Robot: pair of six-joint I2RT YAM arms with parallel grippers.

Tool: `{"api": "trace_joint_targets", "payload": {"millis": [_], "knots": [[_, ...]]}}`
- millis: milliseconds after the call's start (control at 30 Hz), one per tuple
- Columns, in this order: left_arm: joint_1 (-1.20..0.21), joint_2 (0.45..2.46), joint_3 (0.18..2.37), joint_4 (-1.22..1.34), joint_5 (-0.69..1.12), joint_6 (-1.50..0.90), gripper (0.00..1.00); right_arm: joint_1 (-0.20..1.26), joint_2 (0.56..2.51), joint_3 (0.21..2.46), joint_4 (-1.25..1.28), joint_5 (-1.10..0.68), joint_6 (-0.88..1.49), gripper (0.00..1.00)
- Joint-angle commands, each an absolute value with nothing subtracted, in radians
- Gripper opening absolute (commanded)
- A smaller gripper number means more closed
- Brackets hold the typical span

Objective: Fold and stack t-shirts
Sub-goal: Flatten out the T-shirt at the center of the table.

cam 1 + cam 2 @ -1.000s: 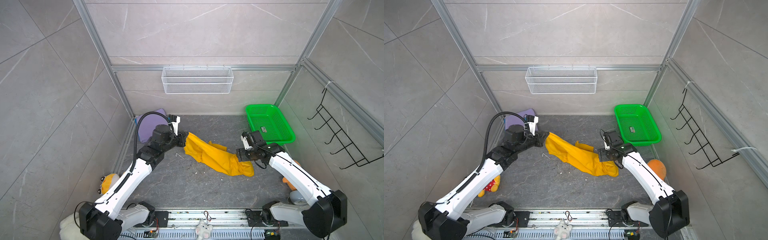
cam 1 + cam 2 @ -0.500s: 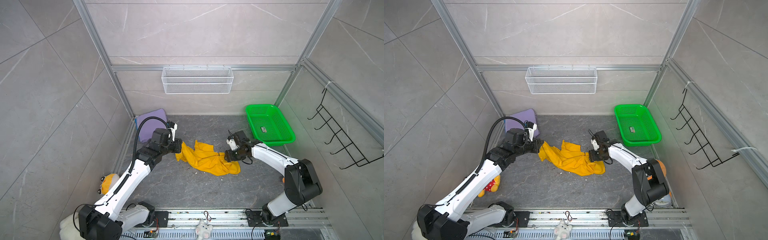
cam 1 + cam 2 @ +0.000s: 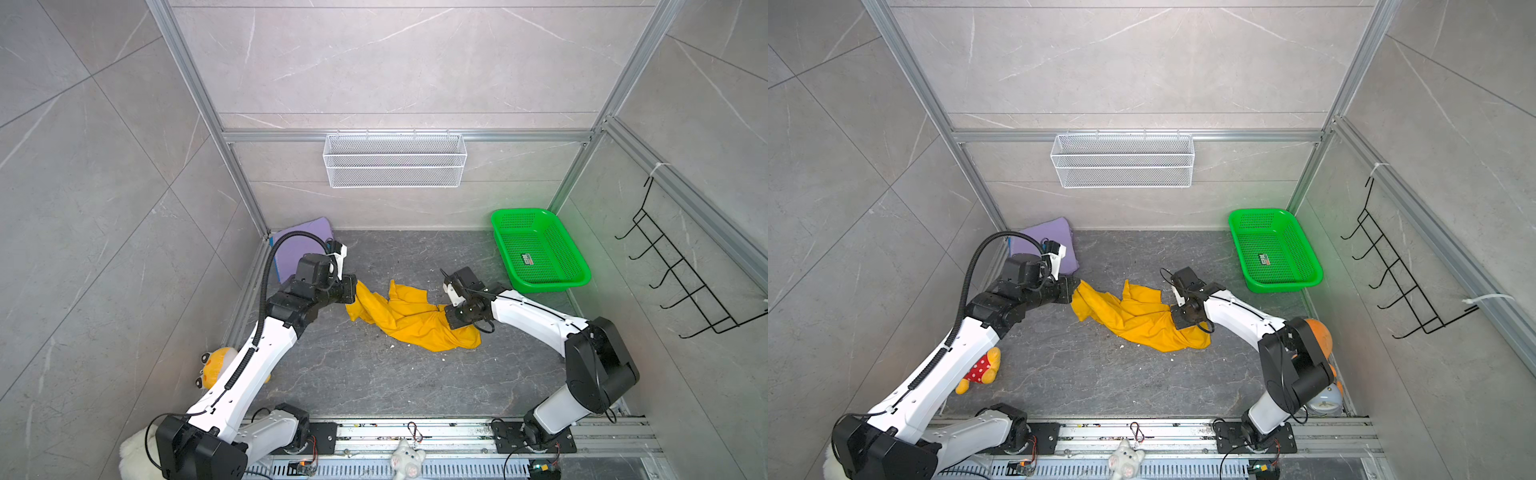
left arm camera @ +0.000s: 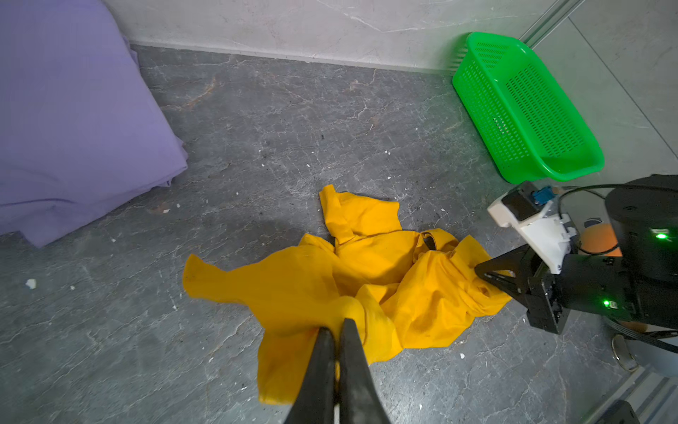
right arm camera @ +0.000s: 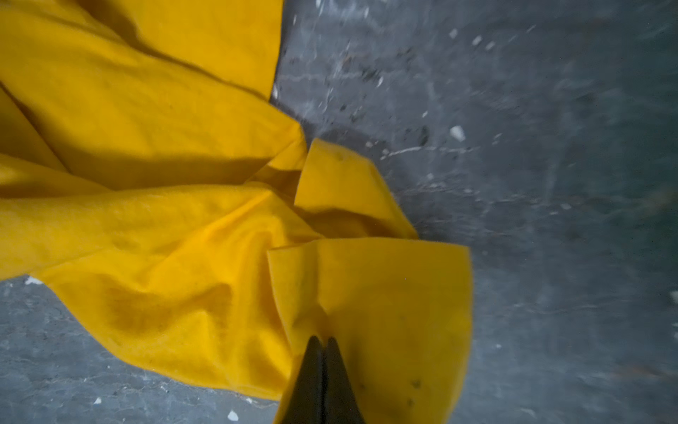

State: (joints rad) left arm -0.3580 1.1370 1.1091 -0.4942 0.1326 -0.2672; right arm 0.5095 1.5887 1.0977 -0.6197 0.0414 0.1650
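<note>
Swung right fingers (image 5: 312, 381) inward, then shut them on the yellow shirt (image 3: 415, 328) mid-frame, at its right end; kept left fingers (image 4: 319, 367) clamped on its left end. Looked ready for spreading flat.

Grey floor (image 3: 374, 374) carries yellow shirt (image 3: 411, 322), lavender shirt (image 3: 297, 243), green basket (image 3: 552, 285).

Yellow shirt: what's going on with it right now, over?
Left gripper shut on yellow shirt. Right gripper shut on its opposite end. Shirt crumpled on floor, not yet folded. Purple shirt, green basket lie apart.
</note>
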Motion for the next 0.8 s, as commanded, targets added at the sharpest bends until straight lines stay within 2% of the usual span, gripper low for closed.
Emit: {"api": "trace_joint_targets", "payload": {"millis": [0, 333, 467, 633, 767], "knots": [[-0.284, 1.130, 1.258, -0.523, 0.137, -0.230, 0.00, 0.498, 1.486, 1.260, -0.691, 0.128, 0.114, 0.00], [-0.160, 1.234, 1.601, -0.607, 0.200, -0.183, 0.00, 0.355, 1.548, 1.703, -0.764, 0.020, 0.020, 0.00], [-0.133, 1.248, 1.677, -0.615, 0.129, -0.182, 0.00, 0.318, 1.554, 1.812, -0.751, 0.012, 0.023, 0.00], [-0.066, 1.295, 1.781, -0.676, 0.150, -0.194, 0.00, 0.224, 1.614, 1.977, -0.818, -0.016, 0.040, 0.00], [-0.053, 1.288, 1.783, -0.689, 0.092, -0.198, 0.00, 0.198, 1.600, 1.996, -0.818, -0.002, 0.056, 0.00]]}}
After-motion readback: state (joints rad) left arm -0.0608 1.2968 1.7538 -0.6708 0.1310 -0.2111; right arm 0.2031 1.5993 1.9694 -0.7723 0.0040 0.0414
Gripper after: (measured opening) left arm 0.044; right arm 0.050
